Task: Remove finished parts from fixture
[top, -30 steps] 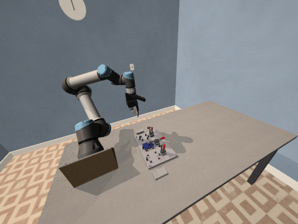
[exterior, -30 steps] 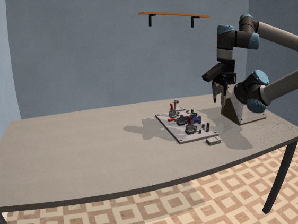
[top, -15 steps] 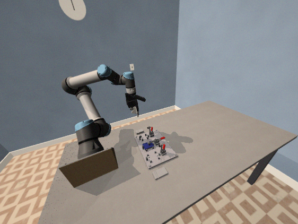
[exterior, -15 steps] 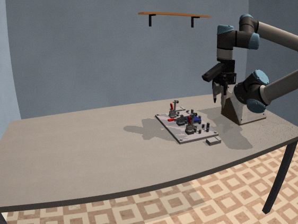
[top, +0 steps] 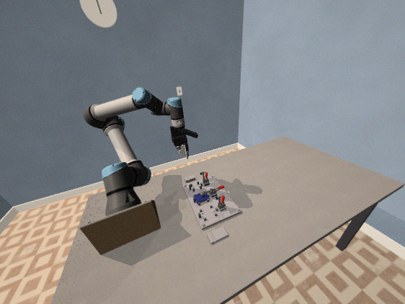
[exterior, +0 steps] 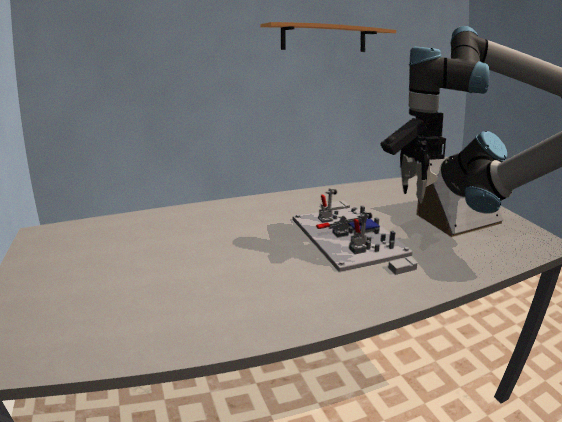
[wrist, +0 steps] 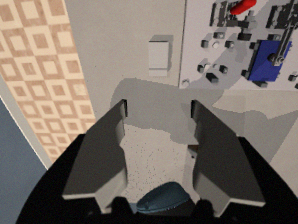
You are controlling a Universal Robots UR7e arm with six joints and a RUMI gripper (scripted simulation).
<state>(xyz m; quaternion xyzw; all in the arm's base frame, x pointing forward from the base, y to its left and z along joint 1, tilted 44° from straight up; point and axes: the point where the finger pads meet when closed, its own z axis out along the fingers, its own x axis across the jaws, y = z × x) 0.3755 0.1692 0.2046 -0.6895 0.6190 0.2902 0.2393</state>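
The grey fixture plate [top: 212, 202] lies on the table, also seen in the exterior view [exterior: 350, 240]. The blue blank [top: 199, 197] sits clamped at its middle and shows in the wrist view [wrist: 265, 61]. One grey slotted part [top: 217, 235] lies flat on the table off the plate's near end, also in the exterior view [exterior: 402, 265]. Another grey part [top: 190, 178] lies flat off the far end; in the wrist view [wrist: 161, 52] it is beside the plate. My gripper [top: 184, 151] [wrist: 158, 101] hangs high above the table near the plate's far end, open and empty.
Three toggle clamps with red handles [top: 220, 187] stand on the plate among several small pegs. The arm's brown pedestal block [top: 120, 225] stands left of the fixture. The table's edge and the patterned floor [wrist: 45, 75] lie close behind the gripper.
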